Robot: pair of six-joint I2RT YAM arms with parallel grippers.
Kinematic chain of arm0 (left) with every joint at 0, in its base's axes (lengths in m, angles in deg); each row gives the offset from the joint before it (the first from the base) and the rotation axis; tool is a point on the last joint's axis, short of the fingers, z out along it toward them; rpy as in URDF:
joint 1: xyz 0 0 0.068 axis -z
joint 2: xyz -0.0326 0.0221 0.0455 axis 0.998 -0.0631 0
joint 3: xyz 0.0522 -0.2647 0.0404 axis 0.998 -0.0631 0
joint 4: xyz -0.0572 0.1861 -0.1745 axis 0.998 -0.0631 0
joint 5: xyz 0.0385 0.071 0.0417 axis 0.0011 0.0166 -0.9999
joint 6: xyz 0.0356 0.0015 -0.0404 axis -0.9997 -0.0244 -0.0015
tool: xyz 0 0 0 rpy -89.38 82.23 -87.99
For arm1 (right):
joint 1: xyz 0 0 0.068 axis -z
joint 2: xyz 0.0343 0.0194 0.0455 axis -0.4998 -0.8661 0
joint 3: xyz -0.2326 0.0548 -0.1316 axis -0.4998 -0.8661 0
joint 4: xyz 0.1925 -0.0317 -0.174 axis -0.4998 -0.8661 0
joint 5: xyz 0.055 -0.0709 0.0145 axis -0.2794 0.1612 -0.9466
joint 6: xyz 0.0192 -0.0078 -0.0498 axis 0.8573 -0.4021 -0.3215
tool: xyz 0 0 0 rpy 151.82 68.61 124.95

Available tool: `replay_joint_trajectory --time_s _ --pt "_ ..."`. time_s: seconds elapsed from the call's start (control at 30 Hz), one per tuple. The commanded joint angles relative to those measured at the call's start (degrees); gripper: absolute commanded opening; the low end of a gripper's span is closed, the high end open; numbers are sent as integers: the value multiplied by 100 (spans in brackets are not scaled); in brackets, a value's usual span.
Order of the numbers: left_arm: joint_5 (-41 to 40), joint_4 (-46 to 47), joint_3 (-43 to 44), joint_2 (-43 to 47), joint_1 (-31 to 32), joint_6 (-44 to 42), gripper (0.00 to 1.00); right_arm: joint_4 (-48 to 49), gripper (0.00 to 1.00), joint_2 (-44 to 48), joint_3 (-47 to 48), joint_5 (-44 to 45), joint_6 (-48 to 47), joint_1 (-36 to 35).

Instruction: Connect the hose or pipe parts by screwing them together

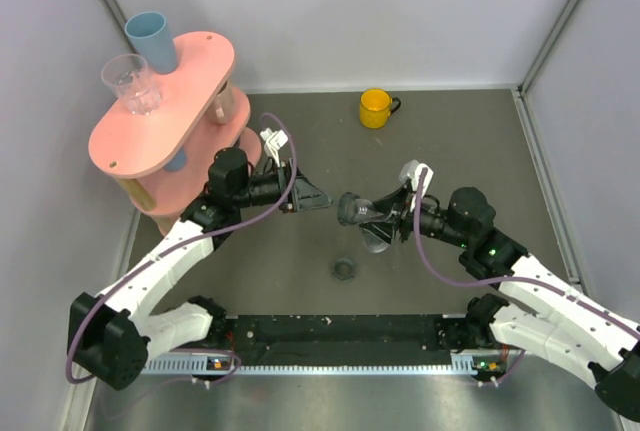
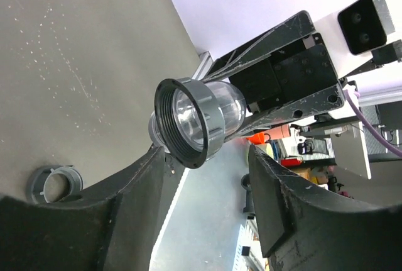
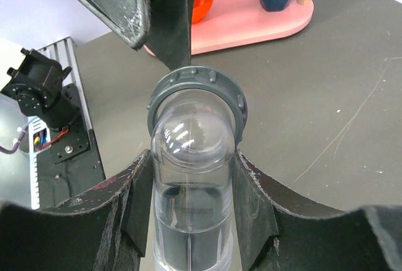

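Above the middle of the bench (image 1: 300, 131), our right gripper (image 3: 193, 176) clamps the pipe (image 3: 191, 139), its threaded end facing the left gripper (image 2: 204, 151), whose jaws stand apart. We should fetch the ring nut (image 1: 345, 268) near the front edge, align it squarely, then twist gently.

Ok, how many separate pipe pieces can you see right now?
2. The clear elbow with its grey collar is clamped in the right gripper; a small grey ring nut lies loose on the table. The left gripper holds none.
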Motion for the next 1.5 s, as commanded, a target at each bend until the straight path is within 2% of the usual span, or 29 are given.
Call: replay_joint_trajectory --time_s 0.0,0.3,0.4,0.47,0.53,0.6,0.67,0.73,0.77,0.83,0.87,0.9,0.97,1.0,1.03,1.13,1.33,1.47 --pt "0 276 27 197 -15 55 62 347 17 48 151 -215 -28 14" --pt "194 408 186 -260 186 275 58 523 17 65 116 -383 -2 14" --pt "263 697 125 -339 309 459 54 523 17 57 107 -418 -2 23" --pt "316 1074 63 -383 371 705 48 523 17 48 81 -401 -2 23" --pt "396 1365 -77 -357 371 968 40 523 17 57 46 -383 -20 14" --pt "378 1550 -148 -331 371 1057 17 532 17 48 19 -356 -20 14" --pt "378 1568 -166 -296 371 1049 0 523 20 30 1 -339 -28 23" --pt "387 1550 -166 -278 371 970 0 514 27 22 -16 -260 -11 14" --pt "370 1429 -148 -278 371 900 0 505 38 39 -16 -251 -2 14" --pt "229 1034 -52 -269 371 470 0 295 51 30 45 -242 -19 14" --pt "185 771 122 -278 371 233 0 173 66 13 176 -251 -46 14" --pt "124 316 194 -278 371 -178 0 58 74 4 247 -251 -107 14" --pt "9 5 369 -243 371 -654 0 -180 85 4 405 -216 -177 14" --pt "-17 -223 431 -234 371 -778 0 -206 87 -14 440 -198 -213 14" --pt "-70 -356 484 -234 371 -884 0 -224 92 -31 484 -198 -239 14" --pt "-123 -734 669 -278 371 -1183 0 -259 96 -294 730 -233 -388 14" --pt "-105 -735 643 -243 380 -1289 0 -75 96 -1102 1152 -1102 -635 23" --pt "-167 -770 643 -155 389 -1298 0 267 95 -1402 1250 -1358 -907 23"
